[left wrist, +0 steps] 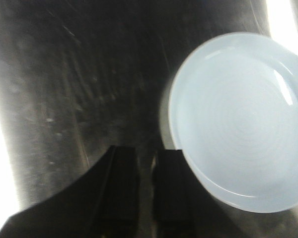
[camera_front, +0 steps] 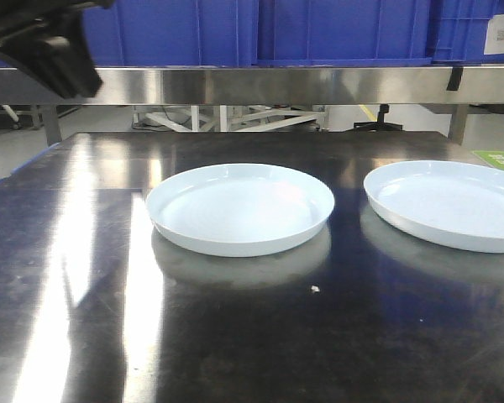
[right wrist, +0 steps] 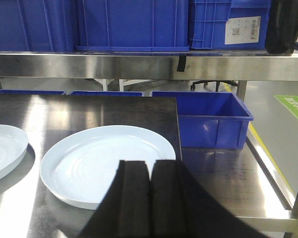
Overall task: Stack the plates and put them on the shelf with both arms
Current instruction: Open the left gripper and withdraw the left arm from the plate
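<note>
Two pale bluish-white plates lie side by side on the dark steel tabletop (camera_front: pixel 84 277), one in the middle (camera_front: pixel 239 208) and one at the right (camera_front: pixel 449 204). The shelf's steel front rail (camera_front: pixel 252 84) runs across behind them. My left gripper (left wrist: pixel 146 151) hovers over bare tabletop just left of the middle plate (left wrist: pixel 238 119), its jaws a narrow gap apart and holding nothing. From the front, that arm is a dark blur at the top left (camera_front: pixel 46 46). My right gripper (right wrist: pixel 150 162) is shut and empty above the near right rim of the right plate (right wrist: pixel 89 166).
Blue crates (camera_front: pixel 260 29) stand on the shelf above the rail (right wrist: pixel 139 64). Right of the tabletop's edge lies a lower steel surface (right wrist: pixel 228 173) with an open blue crate (right wrist: pixel 213 116). A small white speck (camera_front: pixel 315 289) lies in front of the middle plate.
</note>
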`<state>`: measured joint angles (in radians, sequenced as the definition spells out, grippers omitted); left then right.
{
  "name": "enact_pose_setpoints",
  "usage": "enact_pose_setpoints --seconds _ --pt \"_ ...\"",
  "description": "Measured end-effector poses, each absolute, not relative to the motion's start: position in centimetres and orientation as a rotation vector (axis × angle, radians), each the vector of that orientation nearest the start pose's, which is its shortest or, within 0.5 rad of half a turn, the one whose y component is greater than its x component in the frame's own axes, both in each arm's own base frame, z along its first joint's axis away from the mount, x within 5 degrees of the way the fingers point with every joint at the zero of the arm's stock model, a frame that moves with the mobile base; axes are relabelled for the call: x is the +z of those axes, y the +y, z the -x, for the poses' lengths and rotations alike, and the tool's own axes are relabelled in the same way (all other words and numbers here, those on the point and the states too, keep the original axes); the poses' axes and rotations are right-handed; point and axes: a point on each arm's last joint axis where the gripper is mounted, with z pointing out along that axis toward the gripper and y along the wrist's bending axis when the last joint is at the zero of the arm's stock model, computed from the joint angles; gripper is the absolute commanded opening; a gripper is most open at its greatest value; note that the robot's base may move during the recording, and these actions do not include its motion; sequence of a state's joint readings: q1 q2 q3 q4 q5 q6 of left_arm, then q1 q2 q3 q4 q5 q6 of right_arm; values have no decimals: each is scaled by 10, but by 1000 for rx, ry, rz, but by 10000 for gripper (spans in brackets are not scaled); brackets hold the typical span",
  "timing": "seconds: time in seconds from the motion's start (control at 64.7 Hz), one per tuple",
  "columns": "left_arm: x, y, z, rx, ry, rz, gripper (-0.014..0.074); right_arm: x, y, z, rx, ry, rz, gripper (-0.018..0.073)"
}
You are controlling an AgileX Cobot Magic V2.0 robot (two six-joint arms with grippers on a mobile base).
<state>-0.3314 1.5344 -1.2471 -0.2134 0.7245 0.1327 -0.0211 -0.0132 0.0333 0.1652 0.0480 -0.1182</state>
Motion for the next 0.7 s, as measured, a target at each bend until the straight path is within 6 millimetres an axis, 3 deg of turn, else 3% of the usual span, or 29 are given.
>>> enact_pose_setpoints --seconds 0.247,0.495,0.696 --pt "300 -91 -253 -234 2242 -410 82 198 0 -57 26 1550 -46 49" --pt "289 -50 -198 -166 2081 -274 82 198 0 -57 26 1550 -46 49" --pt "278 -29 -147 -134 1952 -203 82 198 0 -57 26 1550 -46 49"
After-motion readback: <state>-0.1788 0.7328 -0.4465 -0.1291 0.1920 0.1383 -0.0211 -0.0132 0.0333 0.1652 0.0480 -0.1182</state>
